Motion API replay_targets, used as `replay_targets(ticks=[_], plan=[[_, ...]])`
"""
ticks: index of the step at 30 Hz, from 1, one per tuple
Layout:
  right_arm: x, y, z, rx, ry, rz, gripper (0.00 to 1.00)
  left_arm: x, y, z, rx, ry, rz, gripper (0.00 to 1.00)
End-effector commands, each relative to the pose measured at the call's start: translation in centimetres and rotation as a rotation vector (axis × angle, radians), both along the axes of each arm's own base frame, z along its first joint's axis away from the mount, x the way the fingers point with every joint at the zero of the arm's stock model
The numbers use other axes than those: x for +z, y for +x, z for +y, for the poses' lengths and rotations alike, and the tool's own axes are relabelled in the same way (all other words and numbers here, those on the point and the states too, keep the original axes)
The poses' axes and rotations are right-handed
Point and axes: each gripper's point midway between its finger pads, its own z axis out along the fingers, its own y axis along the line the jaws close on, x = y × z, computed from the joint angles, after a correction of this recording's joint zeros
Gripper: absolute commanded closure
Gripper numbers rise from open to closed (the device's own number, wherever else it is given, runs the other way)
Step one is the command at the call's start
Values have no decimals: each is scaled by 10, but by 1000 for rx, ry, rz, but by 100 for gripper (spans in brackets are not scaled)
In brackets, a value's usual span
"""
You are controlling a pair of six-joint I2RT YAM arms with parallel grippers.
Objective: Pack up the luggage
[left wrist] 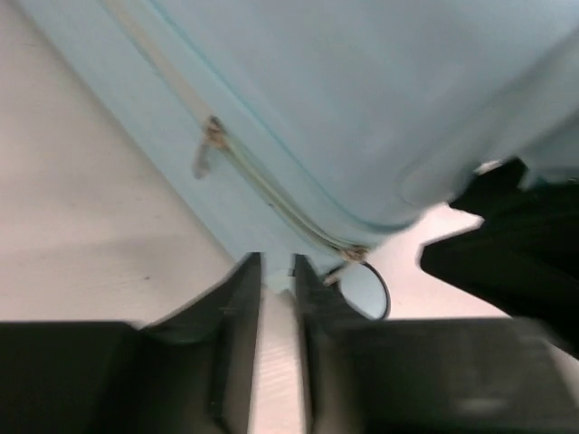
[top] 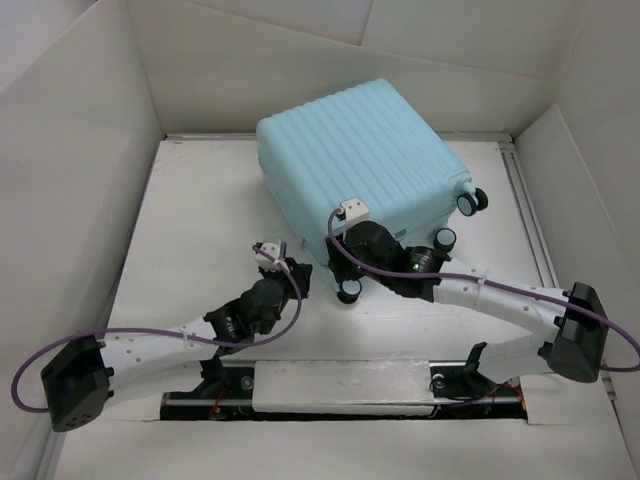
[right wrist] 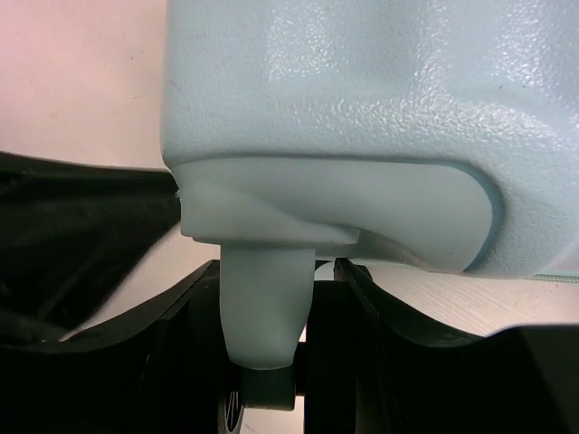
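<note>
The luggage (top: 355, 165) is a pale aqua ribbed hard-shell suitcase, lying closed at the back middle of the table, its caster wheels (top: 349, 290) facing the arms. My left gripper (top: 270, 250) is at its near left corner. In the left wrist view the gripper (left wrist: 277, 262) has its fingers a narrow gap apart with nothing between them, just below the zipper seam and a zipper pull (left wrist: 353, 255). My right gripper (top: 345, 240) is at the wheel face. In the right wrist view the gripper (right wrist: 276, 271) is closed around a caster's aqua stem (right wrist: 262, 307).
White walls (top: 70, 150) enclose the white table (top: 200, 220) on the left, back and right. Two more casters (top: 473, 200) stick out at the suitcase's right end. The arm bases sit on a rail (top: 340, 385) at the near edge.
</note>
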Motion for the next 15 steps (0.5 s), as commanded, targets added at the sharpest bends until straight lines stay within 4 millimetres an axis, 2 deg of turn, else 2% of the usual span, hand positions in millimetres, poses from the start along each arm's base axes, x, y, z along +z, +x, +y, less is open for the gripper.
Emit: replay_targets(ticks=[1,3,4,6,7,8,10,11,13,15], plan=[[38,10,3,-11,87,-75,100,21,-24,-47,-214,-88,-28,80],[42,11,6,1,85,-76,100,36,-27,-61,-236,-55,-72,64],[40,11,7,1,76,-70,100,37,-31,-73,-264,-36,-72,51],[45,11,10,14,81,-76,100,32,-26,-73,-235,-14,-66,44],[45,10,11,22,84,-72,100,34,-23,-74,-221,-13,-68,42],[46,9,13,30,95,-72,100,25,-20,-74,-210,21,-62,42],[48,10,15,31,105,-79,100,28,-14,-75,-173,29,-66,44],[48,9,16,42,109,-73,100,19,-12,-72,-160,60,-53,44],[53,7,18,54,134,-80,100,16,-5,-74,-116,84,-44,50],[50,1,22,87,150,-67,100,1,4,-64,-34,136,-24,54]])
